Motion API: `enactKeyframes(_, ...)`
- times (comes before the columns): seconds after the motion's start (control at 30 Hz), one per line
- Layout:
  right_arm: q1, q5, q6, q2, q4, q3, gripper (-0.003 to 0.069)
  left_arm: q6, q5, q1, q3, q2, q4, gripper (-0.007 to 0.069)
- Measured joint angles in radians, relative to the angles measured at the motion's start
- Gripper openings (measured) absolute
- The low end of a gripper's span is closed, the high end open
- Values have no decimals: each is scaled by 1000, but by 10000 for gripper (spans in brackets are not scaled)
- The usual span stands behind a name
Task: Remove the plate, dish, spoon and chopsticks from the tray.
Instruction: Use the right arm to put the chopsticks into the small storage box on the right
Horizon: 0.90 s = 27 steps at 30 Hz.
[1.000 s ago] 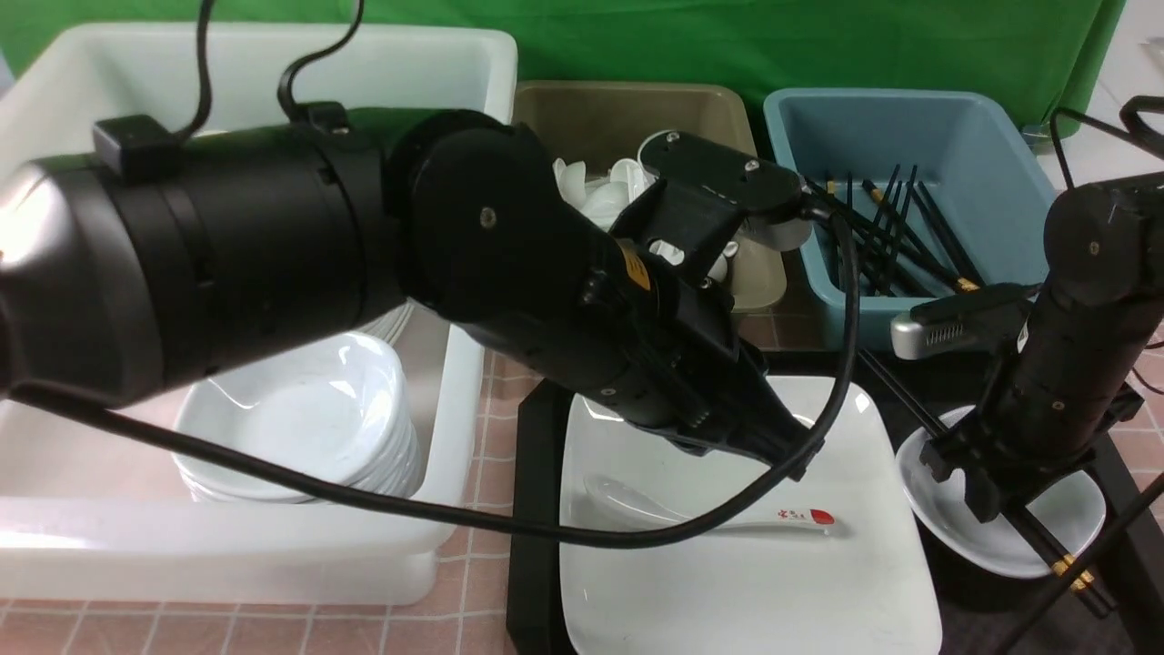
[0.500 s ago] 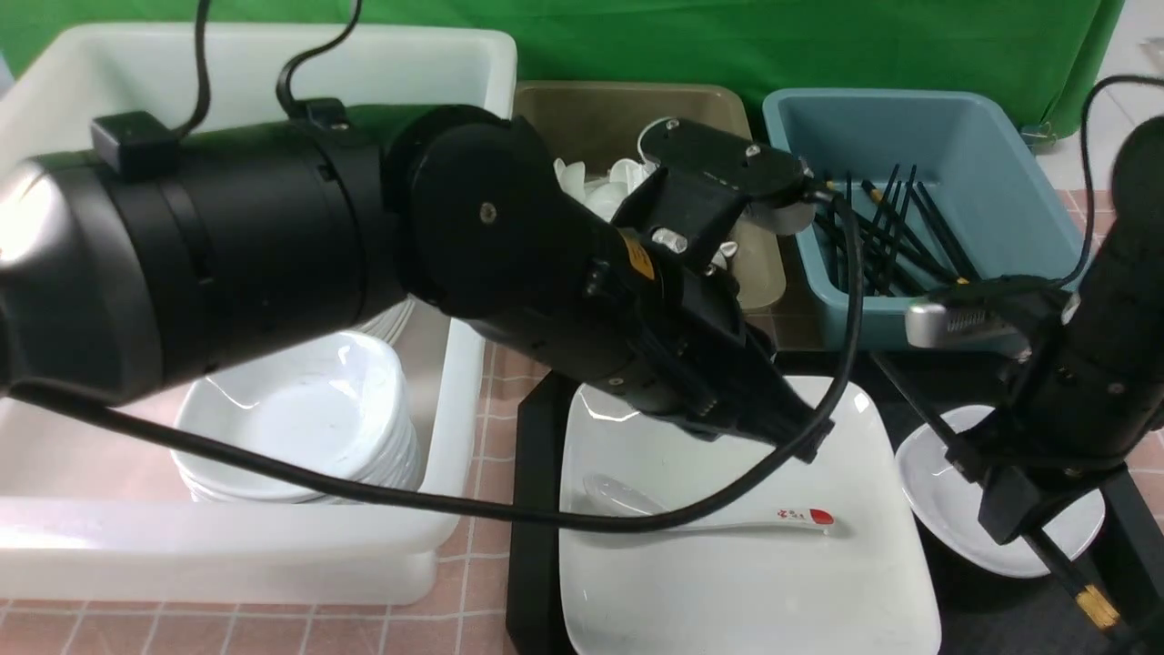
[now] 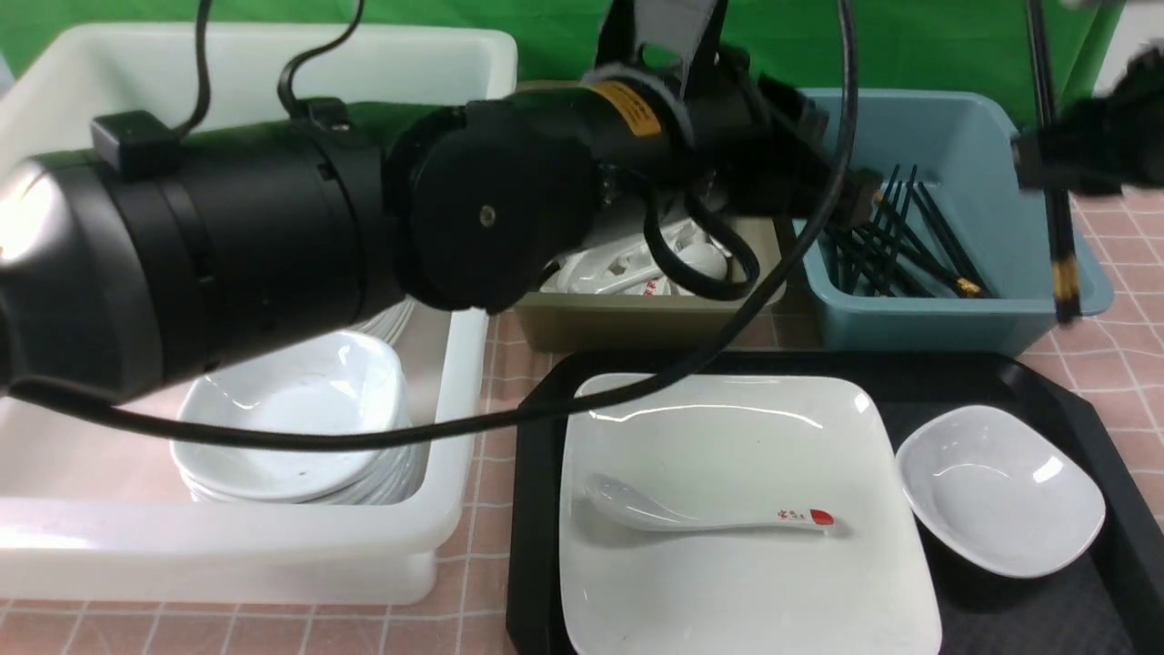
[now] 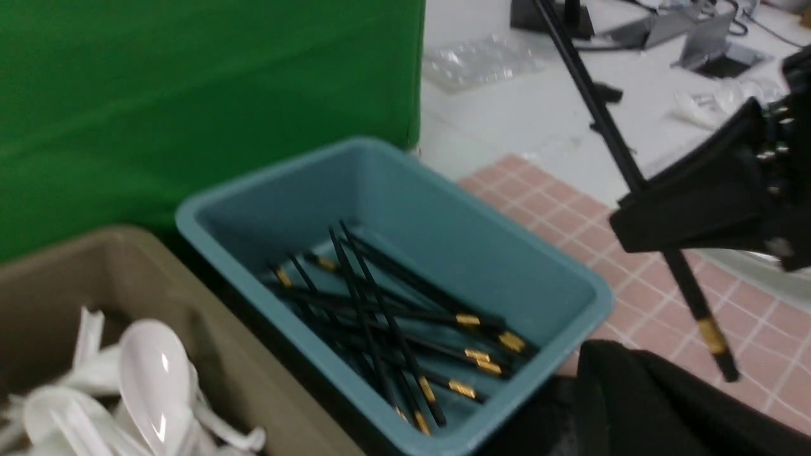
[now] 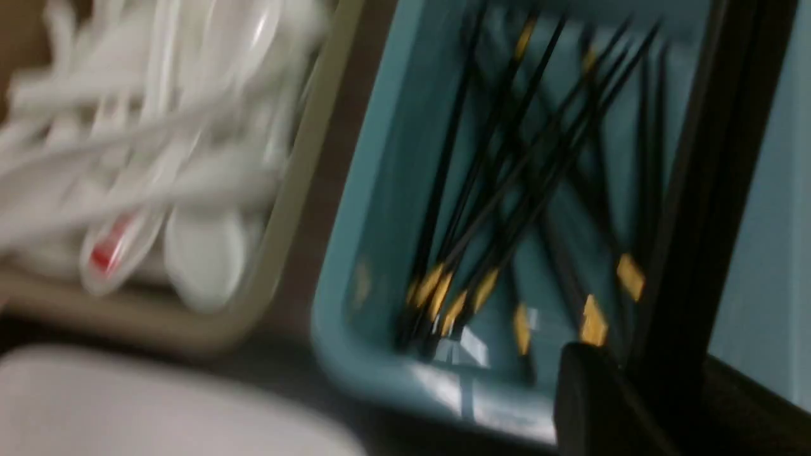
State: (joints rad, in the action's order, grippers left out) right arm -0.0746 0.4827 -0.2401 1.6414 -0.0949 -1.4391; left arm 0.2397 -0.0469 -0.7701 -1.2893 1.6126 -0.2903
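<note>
pair of thin black gold-banded chopsticks [image 3: 1058,236] raised clear of the black rectangular plastic tray [image 3: 536,509], not yet binned.
right gripper [image 3: 1046,164] is clamped on the pair, which hangs near upright, banded ends down, by the right rim of the blue plastic bin [image 3: 955,318] holding like chopsticks; the height is judged to clear that wall. half a second ago this gripper sat low over the small greyish-white dish [image 3: 1000,491]. the left gripper [image 3: 855,196], finger state not discernible, has lifted off the large white square plate [image 3: 746,591]. the white ceramic spoon [image 3: 691,520] lies unmoved on it.

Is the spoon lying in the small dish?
No, the spoon lies on the plate, while the dish beside it holds nothing.
</note>
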Motion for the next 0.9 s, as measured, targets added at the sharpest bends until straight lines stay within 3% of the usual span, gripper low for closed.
enactKeyframes(0.2, 1, -206, 48, 213, -6, -70, 166, 4, -16, 0, 0, 5, 54, -3)
enactKeyframes(0.43, 1, -333, 73, 410, -6, -127, 172, 9, 188, 15, 0, 6, 67, -3)
enactKeyframes(0.5, 1, -338, 74, 428, -7, -129, 218, 10, 260, 16, 0, 6, 72, -3)
enactKeyframes(0.6, 1, -312, 76, 436, -7, -129, 349, 10, 410, 16, 0, 9, 75, -3)
enactKeyframes(0.7, 1, -143, 111, 398, -7, -143, 409, -16, 601, 16, -1, 19, 74, -3)
enactKeyframes(0.8, 1, 73, 90, 323, -6, -156, 337, -35, 787, 16, -26, 43, 53, -3)
enactKeyframes(0.9, 1, 310, 37, 187, -7, -159, 139, -27, 994, 16, -110, 97, 21, -3)
